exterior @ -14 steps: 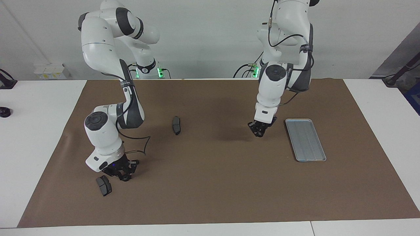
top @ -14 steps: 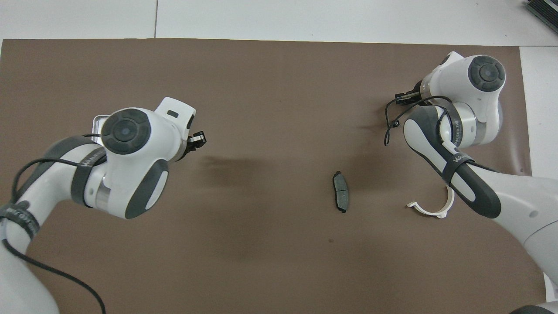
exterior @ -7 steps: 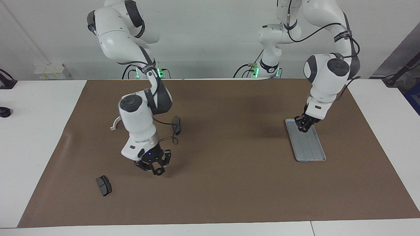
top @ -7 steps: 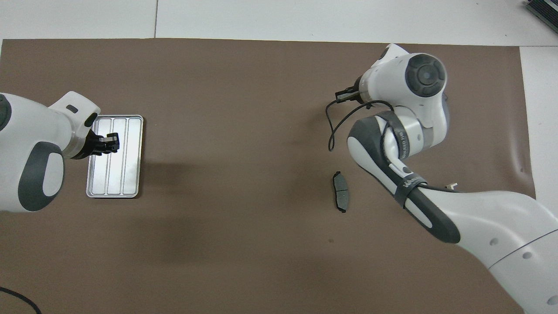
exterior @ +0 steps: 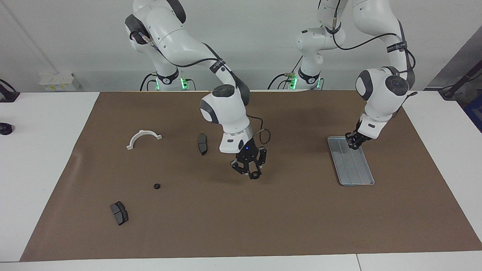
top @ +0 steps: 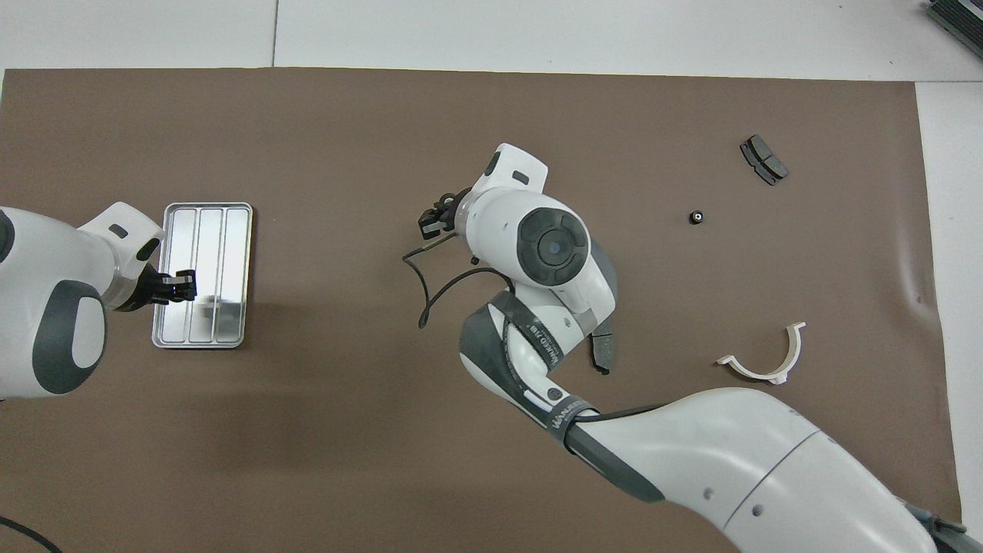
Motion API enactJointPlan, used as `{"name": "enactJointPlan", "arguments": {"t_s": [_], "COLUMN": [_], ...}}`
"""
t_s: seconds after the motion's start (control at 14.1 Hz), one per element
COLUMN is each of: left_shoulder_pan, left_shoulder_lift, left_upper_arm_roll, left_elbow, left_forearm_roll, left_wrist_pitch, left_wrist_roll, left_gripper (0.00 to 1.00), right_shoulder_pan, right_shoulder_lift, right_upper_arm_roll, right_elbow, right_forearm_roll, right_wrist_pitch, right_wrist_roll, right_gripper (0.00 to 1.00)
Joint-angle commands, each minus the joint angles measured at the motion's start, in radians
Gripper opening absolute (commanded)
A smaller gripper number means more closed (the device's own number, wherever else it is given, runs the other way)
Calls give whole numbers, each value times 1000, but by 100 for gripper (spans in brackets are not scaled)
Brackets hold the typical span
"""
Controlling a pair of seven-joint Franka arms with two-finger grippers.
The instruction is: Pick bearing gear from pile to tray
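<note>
Resting flat on brown paper, ribbed silver tray with rounded corners.

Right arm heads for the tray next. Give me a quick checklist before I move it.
1. Load in the right gripper: ok, its fingers look closed on a small round part, up over the middle of the mat.
2. Tray flat on the mat: ok.
3. Drop zone free: not ok, the left gripper hangs low over the tray's end nearer the robots.
4. Left gripper's load: cannot tell.
5. Next part to pick: ok, a small black ring lies on the mat toward the right arm's end.
</note>
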Motion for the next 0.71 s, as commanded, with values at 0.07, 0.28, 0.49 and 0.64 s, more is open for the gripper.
{"name": "enactJointPlan", "arguments": {"t_s": [0.07, 0.28, 0.49, 0.64], "left_shoulder_pan": [29, 17, 2, -26], "left_shoulder_lift": [-21, -6, -12, -7], "left_upper_arm_roll": [-9, -9, -15, -23], "left_elbow": [-64, -20, 66, 146], "left_forearm_roll": [-13, -13, -13, -13], "left_wrist_pitch": [68, 62, 1, -70], "left_wrist_roll": [69, 70, 66, 40], "left_gripper": [37, 100, 100, 100], "right_shoulder_pan": [117, 180, 193, 191], "right_shoulder_lift": [55, 63, 63, 63], "right_upper_arm_roll": [-17, -27, -27, -27], "right_elbow": [15, 21, 21, 21], "right_forearm_roll": [-20, -28, -24, -25], "right_wrist_pitch": [76, 90, 107, 104], "right_wrist_roll": [147, 222, 240, 275], "right_gripper": [0, 0, 36, 98]}}
